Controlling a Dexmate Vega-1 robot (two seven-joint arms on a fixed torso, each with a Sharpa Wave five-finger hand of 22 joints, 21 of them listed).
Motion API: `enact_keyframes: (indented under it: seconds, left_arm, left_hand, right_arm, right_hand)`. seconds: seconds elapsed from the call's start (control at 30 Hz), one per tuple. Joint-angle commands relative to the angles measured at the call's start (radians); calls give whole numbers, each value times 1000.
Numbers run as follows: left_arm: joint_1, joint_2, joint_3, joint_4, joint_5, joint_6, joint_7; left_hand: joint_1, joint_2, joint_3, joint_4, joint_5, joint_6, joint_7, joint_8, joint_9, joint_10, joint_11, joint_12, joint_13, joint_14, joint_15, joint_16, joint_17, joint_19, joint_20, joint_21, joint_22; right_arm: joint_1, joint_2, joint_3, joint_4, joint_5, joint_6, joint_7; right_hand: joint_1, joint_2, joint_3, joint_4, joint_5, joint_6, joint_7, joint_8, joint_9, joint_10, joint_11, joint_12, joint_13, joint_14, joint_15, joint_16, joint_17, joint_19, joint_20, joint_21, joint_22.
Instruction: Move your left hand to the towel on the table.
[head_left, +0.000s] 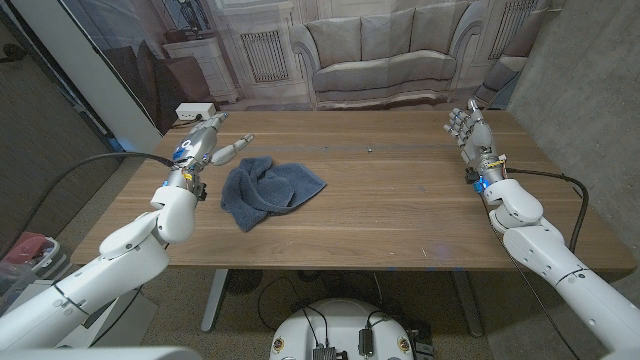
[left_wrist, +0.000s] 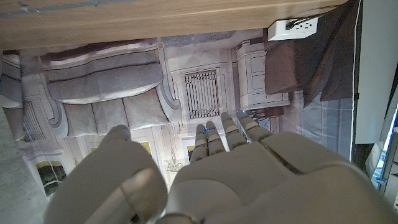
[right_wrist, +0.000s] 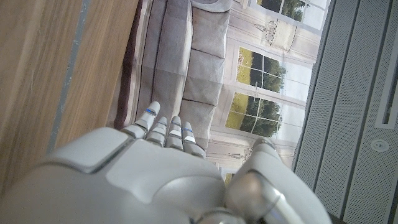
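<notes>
Lying crumpled on the left half of the desk (head_left: 400, 215), dark blue towel (head_left: 268, 190), with bare wood all around it and wide open room toward the right and near edges. Hovering near the towel's far-left side, not touching it, left robot hand (head_left: 205, 143), fingers stretched out and apart with nothing in them, close to the desk's left edge and the white power strip (head_left: 194, 110) at the far-left corner. Hovering level well apart near the far-right edge, right robot hand (head_left: 469, 130), fingers spread, holding nothing.
</notes>
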Motion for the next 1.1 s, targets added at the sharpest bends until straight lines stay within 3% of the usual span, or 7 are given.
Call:
enact_keyframes:
  seconds: [0.03, 0.43, 0.7, 1.1]
  left_arm:
    - [-25, 35, 32, -28, 31, 79, -46]
    - [-85, 66, 95, -30, 48, 139, -104]
    - [-86, 90, 106, -36, 54, 156, -106]
    - [-124, 136, 151, -70, 57, 234, -185]
  left_hand:
    - [10, 2, 2, -4, 10, 4, -3, -3, 4, -5, -3, -2, 5, -8, -38, -5, 3, -5, -62, 1, 2]
    - [16, 1, -2, -7, 12, 25, -2, 4, 4, 15, -3, 5, 5, 2, -38, 0, 3, -6, -61, 1, 2]
    - [24, -1, -7, -10, 15, 59, -1, 13, 4, 46, -3, 13, 5, 30, -42, 8, 2, 4, -65, 5, 2]
    - [32, -2, -11, -14, 17, 61, -2, 9, 4, 40, -6, 7, 5, 29, -44, 3, 2, 14, -64, 7, 2]
  right_arm:
    - [2, -1, 2, -3, 2, -5, 1]
    - [9, 5, -1, 3, -6, 0, -5]
    - [9, 11, -5, 1, -10, -4, -19]
    - [16, 19, -9, 5, -14, -1, -23]
  right_hand:
    - [1, 8, -5, -1, 2, 9, -1, 2, 2, 7, 0, -1, 4, 7, 3, -4, 2, 9, -2, -7, 3]
    - [1, 9, -6, -1, 2, 10, -1, 2, 2, 7, 0, -2, 4, 6, 3, -4, 2, 8, -5, -13, 3]
    - [1, 9, -7, -2, 3, 10, -1, 2, 2, 9, 0, -2, 4, 4, 3, -5, 2, 8, -6, -16, 3]
    - [1, 10, -8, -2, 3, 11, -2, 2, 2, 9, -1, -2, 4, 3, 2, -6, 2, 7, -7, -23, 3]
